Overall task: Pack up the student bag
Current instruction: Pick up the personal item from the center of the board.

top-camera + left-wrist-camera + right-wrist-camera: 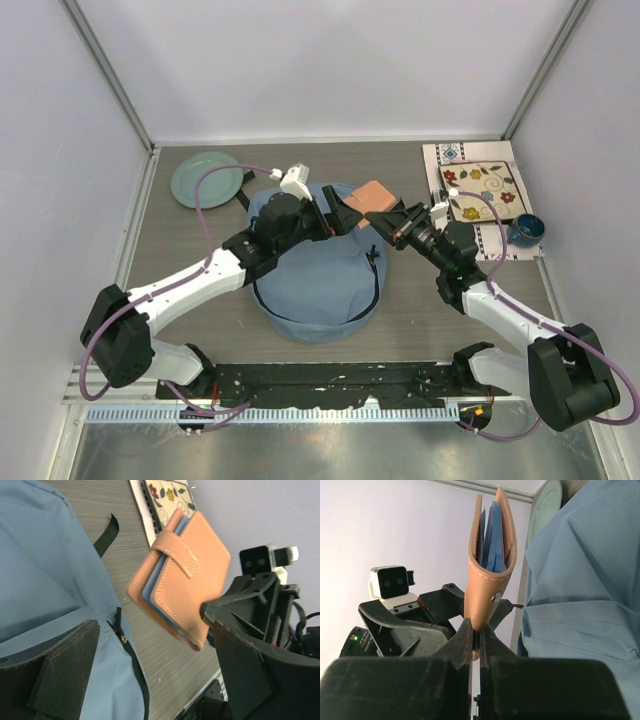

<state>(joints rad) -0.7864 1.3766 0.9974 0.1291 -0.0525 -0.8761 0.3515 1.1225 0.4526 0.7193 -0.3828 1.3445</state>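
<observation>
The right pincer [476,635] is closed tight on the wallet [487,555], pinching it by its folded lower edge. The tan wallet sticks straight out past the fingertips, with its open edge pointing away from the arm. In the top view the wallet hangs in the air over the far right shoulder of the bag [320,275].

The bag lies slumped on the desk [200,250] between the two arms, and most of it sits nearer the robot than the wallet does. From the right pincer, then, the bag is to the left and back toward the bases, and also below. The wallet's long side runs at a slant to the bag's far edge.

The left pincer [150,620] stands wide open and holds nothing. It hovers over the same far edge of the bag, just beside the wallet and facing it. The wallet shows between its two fingers in the left wrist view but touches neither.

The zipper [131,660] curves down the bag's side. Whether the mouth gapes wide enough for the wallet cannot be told from these views. Judging by this, the right arm is the one placed to carry the wallet in, going leftward and down.
</observation>
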